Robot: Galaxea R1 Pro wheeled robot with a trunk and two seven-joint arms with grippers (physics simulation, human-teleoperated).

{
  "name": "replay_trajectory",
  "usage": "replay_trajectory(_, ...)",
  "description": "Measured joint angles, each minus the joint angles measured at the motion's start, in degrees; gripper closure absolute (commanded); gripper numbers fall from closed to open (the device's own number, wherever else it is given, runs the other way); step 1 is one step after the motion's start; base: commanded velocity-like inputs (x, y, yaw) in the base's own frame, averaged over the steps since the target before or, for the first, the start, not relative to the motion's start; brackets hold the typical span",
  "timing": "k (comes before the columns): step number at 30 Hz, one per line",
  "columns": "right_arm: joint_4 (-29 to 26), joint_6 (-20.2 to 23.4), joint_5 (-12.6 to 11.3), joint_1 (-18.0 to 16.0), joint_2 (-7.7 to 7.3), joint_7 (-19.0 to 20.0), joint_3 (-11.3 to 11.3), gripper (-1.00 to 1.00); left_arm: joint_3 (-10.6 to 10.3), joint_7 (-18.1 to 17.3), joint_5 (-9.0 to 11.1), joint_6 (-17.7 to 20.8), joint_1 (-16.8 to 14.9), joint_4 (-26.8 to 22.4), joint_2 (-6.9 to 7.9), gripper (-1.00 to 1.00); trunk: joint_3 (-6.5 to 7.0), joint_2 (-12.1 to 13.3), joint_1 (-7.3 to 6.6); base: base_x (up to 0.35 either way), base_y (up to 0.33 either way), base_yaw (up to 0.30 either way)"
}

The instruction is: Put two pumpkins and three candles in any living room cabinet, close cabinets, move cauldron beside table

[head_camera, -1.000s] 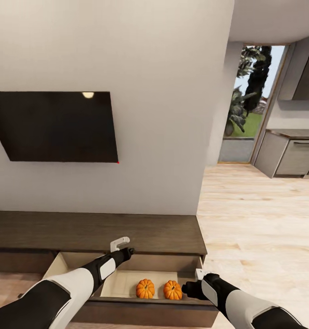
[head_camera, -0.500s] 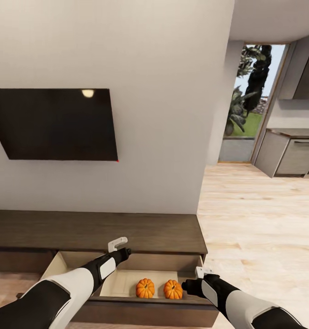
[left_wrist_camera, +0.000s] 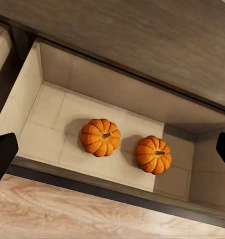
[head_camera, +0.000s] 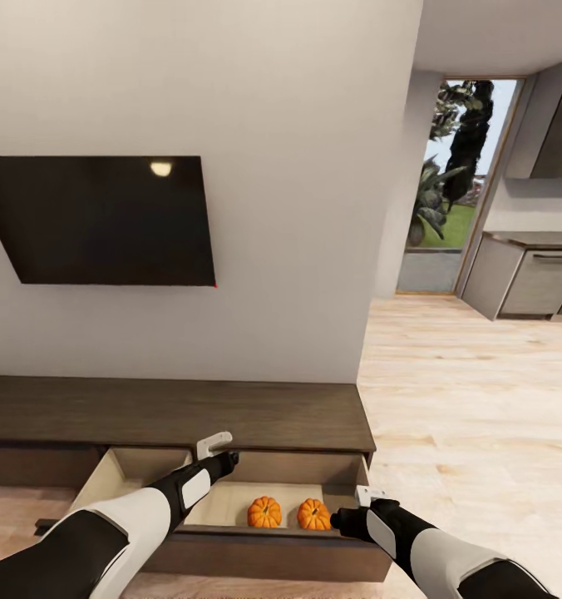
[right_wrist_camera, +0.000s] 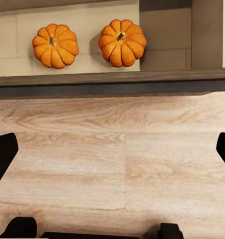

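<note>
You have the long dark-brown cabinet (head_camera: 181, 416) in front of you, standing against the white wall under the black TV screen (head_camera: 106, 220). Its right drawer (head_camera: 106, 478) is pulled out, and you can see the light beige inside of it.

Both pumpkins lie on the drawer floor, side by side and just apart from each other. In the head view the left pumpkin (head_camera: 264, 512) and the right pumpkin (head_camera: 314, 514) sit near the front board of the drawer, toward its right end. The left wrist view looks down on the same two, left pumpkin (left_wrist_camera: 100, 137) and right pumpkin (left_wrist_camera: 153, 154), each with its short stem up.

Your left claw (head_camera: 219, 449) hangs over the middle of the open drawer, above the back part of it. Its dark fingertips (left_wrist_camera: 3, 154) show at the two edges of the left wrist view, spread wide, and nothing is between them.

Your right claw (head_camera: 357, 509) is at the right front corner of the drawer, low and close to the front board. In the right wrist view its fingertips (right_wrist_camera: 2, 154) also stand wide apart and hold nothing; under it is the light wooden floor (right_wrist_camera: 112, 159).

To the right the floor runs toward a kitchen counter (head_camera: 530, 274) and a glass door (head_camera: 451, 183).
</note>
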Motion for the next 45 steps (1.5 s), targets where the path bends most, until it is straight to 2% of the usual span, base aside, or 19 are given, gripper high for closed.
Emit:
replay_trajectory(11, 0.02, 0.01, -0.01, 0.00, -0.01, 0.01, 0.01, -1.00, -0.03, 0.07, -0.14, 0.28, 0.01, 0.06, -0.02, -1.00, -1.98, -4.41, 2.41, -0.017, -0.004, 0.000)
replay_trajectory(32, 0.05, 0.00, -0.01, 0.00, 0.00, 0.00, 0.00, -1.00, -0.29, -0.01, -0.64, 1.50, -0.01, 0.05, -0.06, -1.00, -5.75, -12.84, 7.03, -0.204, -0.137, 0.000)
replay_trajectory(36, 0.03, 0.00, -0.01, 0.00, 0.00, 0.01, 0.00, -1.00, -0.35, -0.30, -2.01, 1.47, -0.02, 0.22, -0.08, -1.00, -6.47, -14.45, 7.91, -0.012, -0.012, 0.000)
replay_trajectory(42, 0.01, -0.02, -0.01, 0.00, 0.00, 0.01, 0.00, -1.00, -0.39, -0.64, -7.52, 1.39, 0.00, 0.55, -0.19, -1.00, -7.55, -16.86, 9.22, -0.003, -0.003, 0.000)
replay_trajectory(44, 0.00, -0.05, -0.01, 0.00, 0.00, 0.06, 0.00, -1.00, -0.38, -0.70, -10.52, 1.37, 0.02, 0.67, -0.33, -1.00, -7.91, -17.66, 9.66, 0.000, 0.000, 0.000)
replay_trajectory(45, -0.01, -0.06, -0.01, 0.00, 0.00, 0.07, 0.00, -1.00, -0.38, -0.71, -11.03, 1.37, 0.03, 0.69, -0.37, -1.00, -8.09, -18.06, 9.88, 0.000, 0.000, 0.000)
